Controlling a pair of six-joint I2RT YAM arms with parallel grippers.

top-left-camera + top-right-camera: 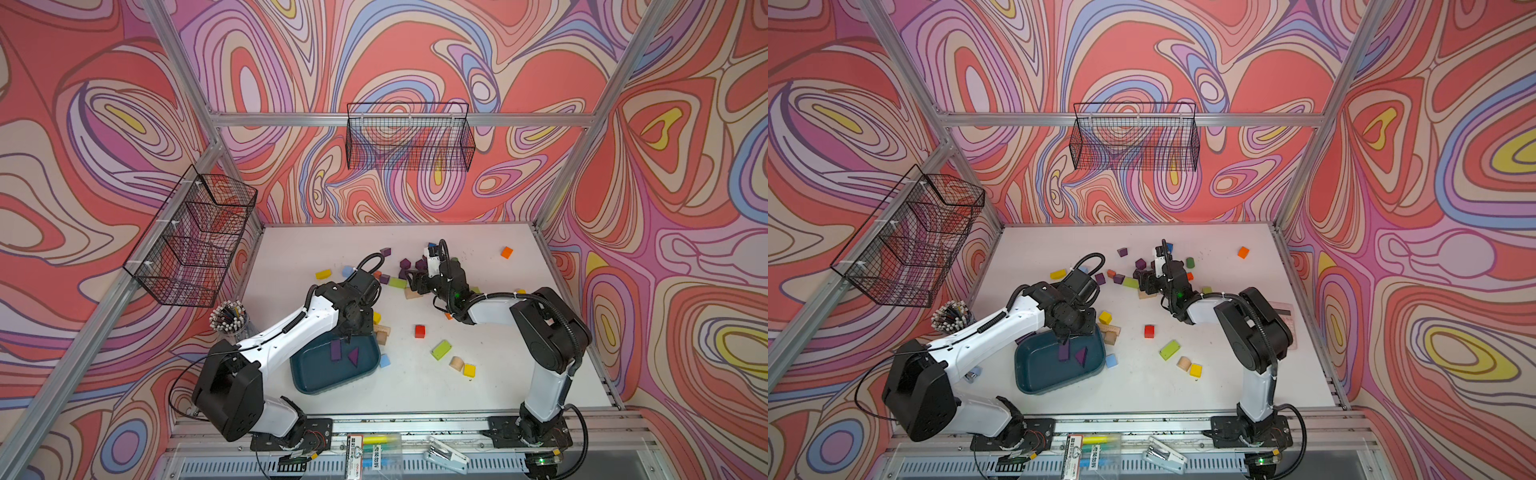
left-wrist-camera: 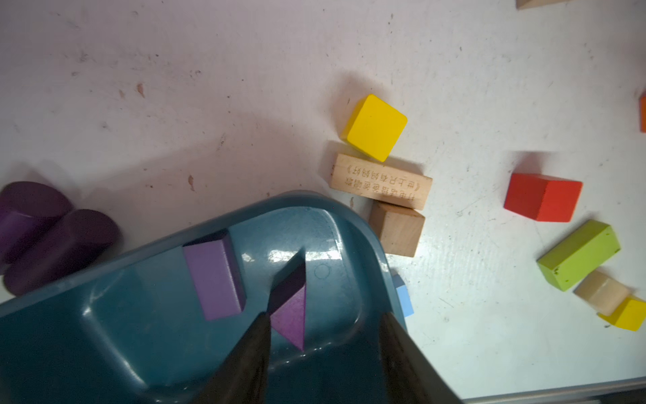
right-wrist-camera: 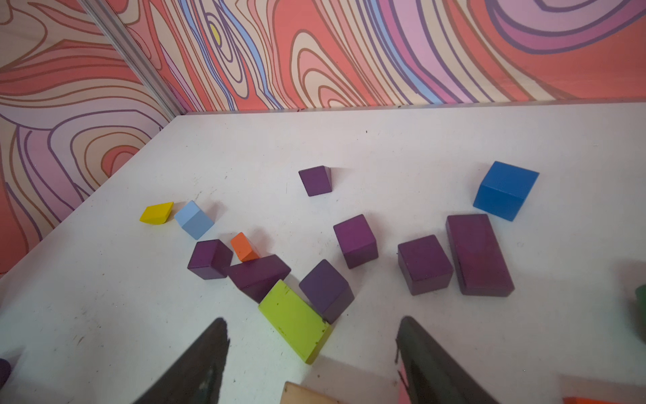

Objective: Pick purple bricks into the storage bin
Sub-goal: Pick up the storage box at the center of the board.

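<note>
The teal storage bin (image 1: 307, 380) (image 1: 1034, 374) lies at the front left with two purple bricks in it, a cuboid (image 2: 213, 280) and a triangular prism (image 2: 290, 314). My left gripper (image 2: 323, 316) (image 1: 347, 336) hangs open over the bin's far end, with nothing between its fingers. Two rounded purple bricks (image 2: 63, 245) lie just outside the bin (image 2: 105, 259). My right gripper (image 3: 313, 320) (image 1: 415, 282) is open and empty above the table's far middle, near a lime block (image 3: 297, 320). Several purple bricks (image 3: 356, 240) are scattered just beyond it.
A yellow cube (image 2: 374, 127), an engraved wooden block (image 2: 381, 182) and a wooden cube (image 2: 396, 229) crowd the bin's far corner. A red block (image 1: 419, 331) and another lime block (image 1: 441, 349) lie mid-table. A pen cup (image 1: 228, 318) stands left; wire baskets (image 1: 409, 137) hang above.
</note>
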